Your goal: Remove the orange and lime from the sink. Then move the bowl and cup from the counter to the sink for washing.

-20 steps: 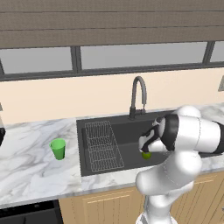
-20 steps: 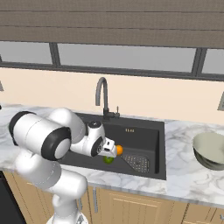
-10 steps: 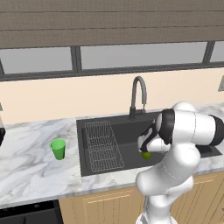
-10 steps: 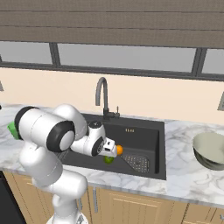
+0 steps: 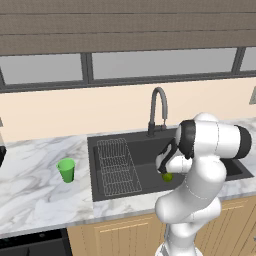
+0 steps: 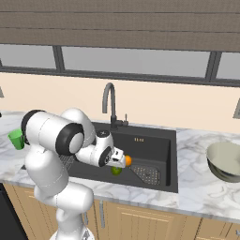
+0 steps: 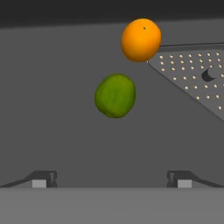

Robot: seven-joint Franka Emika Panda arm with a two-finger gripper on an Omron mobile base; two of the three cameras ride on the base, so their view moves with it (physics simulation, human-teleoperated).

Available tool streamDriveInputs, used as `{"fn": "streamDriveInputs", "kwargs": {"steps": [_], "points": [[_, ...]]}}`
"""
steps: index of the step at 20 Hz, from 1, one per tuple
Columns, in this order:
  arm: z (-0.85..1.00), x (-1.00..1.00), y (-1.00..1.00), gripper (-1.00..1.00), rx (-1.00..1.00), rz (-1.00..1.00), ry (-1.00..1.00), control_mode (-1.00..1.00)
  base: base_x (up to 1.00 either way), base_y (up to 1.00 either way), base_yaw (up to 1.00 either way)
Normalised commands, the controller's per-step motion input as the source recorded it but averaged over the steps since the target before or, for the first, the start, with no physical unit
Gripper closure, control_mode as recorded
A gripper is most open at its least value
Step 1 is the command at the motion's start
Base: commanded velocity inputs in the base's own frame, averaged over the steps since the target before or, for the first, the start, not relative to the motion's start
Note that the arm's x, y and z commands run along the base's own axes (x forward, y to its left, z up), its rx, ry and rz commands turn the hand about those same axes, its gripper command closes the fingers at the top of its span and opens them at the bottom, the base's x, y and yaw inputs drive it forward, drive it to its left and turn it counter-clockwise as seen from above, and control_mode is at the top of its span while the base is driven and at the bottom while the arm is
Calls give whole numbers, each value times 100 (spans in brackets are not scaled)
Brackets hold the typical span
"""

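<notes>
Hand view: the gripper (image 7: 111, 179) is seen with its two dark fingertips (image 7: 40, 179) spread wide apart and nothing between them. Ahead of the tips, on the dark floor of the sink (image 7: 48, 109), the lime (image 7: 115, 95) is seen lying free, and the orange (image 7: 141, 39) is found just beyond it and slightly to one side, close to the lime but not touching it. The orange is set against the corner of the perforated drain plate (image 7: 192, 74).

From the right base camera, the arm is seen bent low over the basin, with the orange (image 6: 127, 161) and the lime (image 6: 116, 170) showing right at the hand's end, left of the drain plate (image 6: 146, 172). The bowl (image 6: 226, 161) is placed on the counter (image 6: 197, 187) well to the right of the sink (image 6: 154, 143), and the cup (image 6: 16, 139) is partly hidden behind the arm at the far left.

From the left base camera, the cup (image 5: 66, 170) is seen upright on the counter (image 5: 30, 190) left of the sink (image 5: 135, 150), near the wire rack (image 5: 116, 167). The lime (image 5: 167, 176) is just visible below the wrist, and the faucet (image 5: 157, 111) rises behind the basin.
</notes>
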Motion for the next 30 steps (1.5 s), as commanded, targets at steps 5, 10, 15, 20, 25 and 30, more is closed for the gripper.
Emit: {"fn": "streamDriveInputs", "kwargs": {"steps": [5, 10, 15, 20, 25, 30], "points": [[-9, 11, 0, -100, 0, 0, 0, -100, 0, 0, 0], [-13, 12, 0, -100, 0, 0, 0, -100, 0, 0, 0], [-13, 10, -1, -100, 0, 0, 0, -100, 0, 0, 0], [-10, 8, -7, -100, 0, 0, 0, -100, 0, 0, 0], [-8, 8, -7, -100, 0, 0, -2, -100, 0, 0, 0], [-8, 11, -2, -100, 0, 0, -5, -100, 0, 0, 0]]}}
